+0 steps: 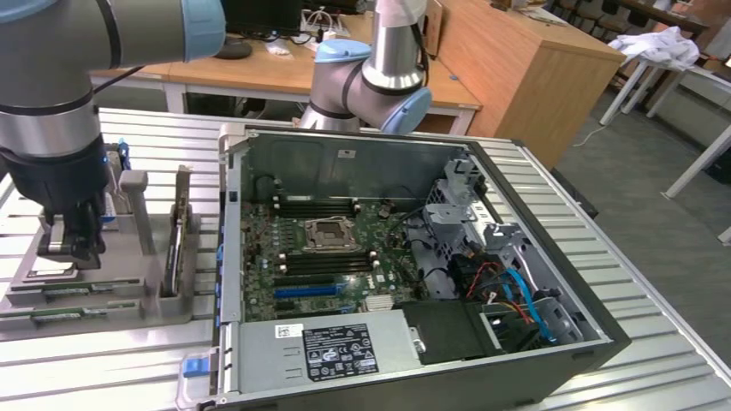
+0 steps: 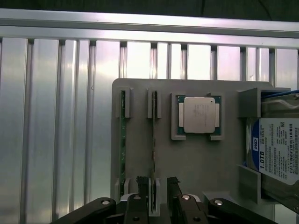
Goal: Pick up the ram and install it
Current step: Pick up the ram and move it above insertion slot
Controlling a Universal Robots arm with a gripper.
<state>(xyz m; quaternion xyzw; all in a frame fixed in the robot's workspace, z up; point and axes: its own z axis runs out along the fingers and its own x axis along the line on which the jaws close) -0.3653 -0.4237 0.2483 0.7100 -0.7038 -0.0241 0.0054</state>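
Over a grey tray (image 2: 201,163), the arm's tool (image 2: 156,182) hangs with its fingers spread, one on each side of the ram (image 2: 153,135), not closed on it. The ram stands on edge in a slot of the tray. A second green stick (image 2: 123,140) sits in the neighbouring slot, on the side away from the processor (image 2: 201,114), which lies flat in a square pocket near the tray's middle. At the tray's edge past the processor, a blue-labelled hard drive (image 2: 279,149) stands between grey posts. The tray rests on a ribbed metal table (image 2: 56,116). Just beside the tray, on the exterior view's right, an open computer case (image 1: 331,158) lies on its side with its motherboard (image 1: 377,257) exposed. Beyond the case, farther from the tray, stands a second robot arm (image 1: 371,73).
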